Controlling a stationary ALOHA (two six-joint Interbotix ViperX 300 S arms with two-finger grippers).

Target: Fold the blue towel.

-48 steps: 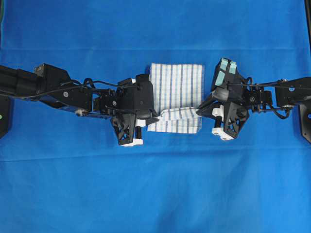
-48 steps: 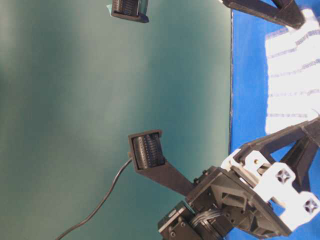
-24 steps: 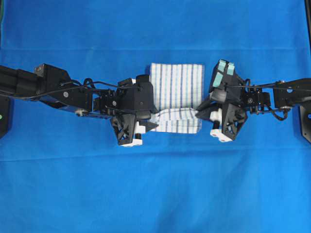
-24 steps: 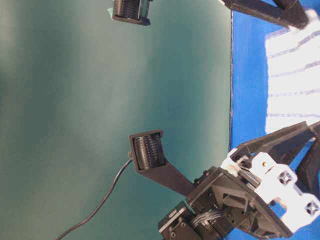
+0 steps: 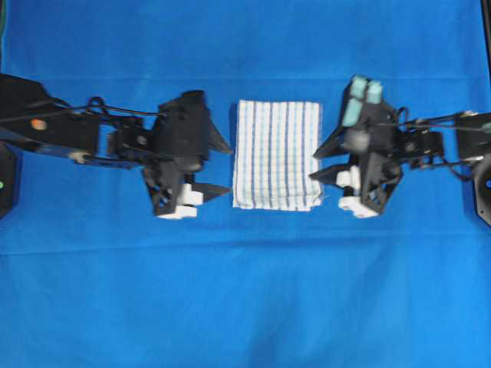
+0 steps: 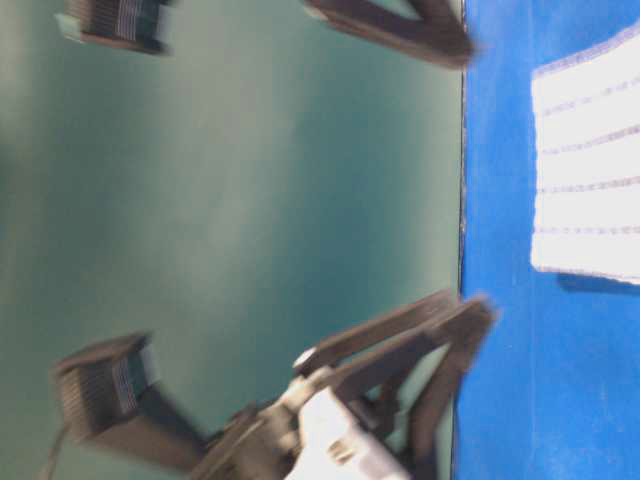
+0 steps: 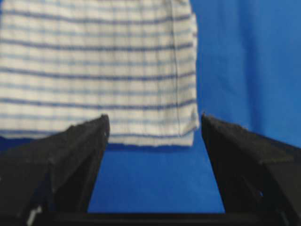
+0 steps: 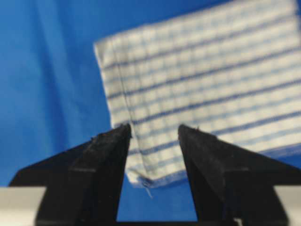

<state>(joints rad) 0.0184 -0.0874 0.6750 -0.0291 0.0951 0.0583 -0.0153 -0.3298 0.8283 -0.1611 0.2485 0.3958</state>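
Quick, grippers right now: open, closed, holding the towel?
Left gripper: open, holding nothing, clear of the blue-striped white towel.
Right gripper: open, holding nothing; the towel's corner shows between its fingers, not gripped.

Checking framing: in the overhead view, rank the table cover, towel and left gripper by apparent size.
1. Table cover, fills the frame.
2. Towel.
3. Left gripper, though it sits nearer the camera, so its rank against the towel is unsure.

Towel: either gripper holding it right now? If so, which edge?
Nothing is held. The left gripper and right gripper both stand open, one on each side of the folded blue-striped white towel, which lies flat on the blue table covering.
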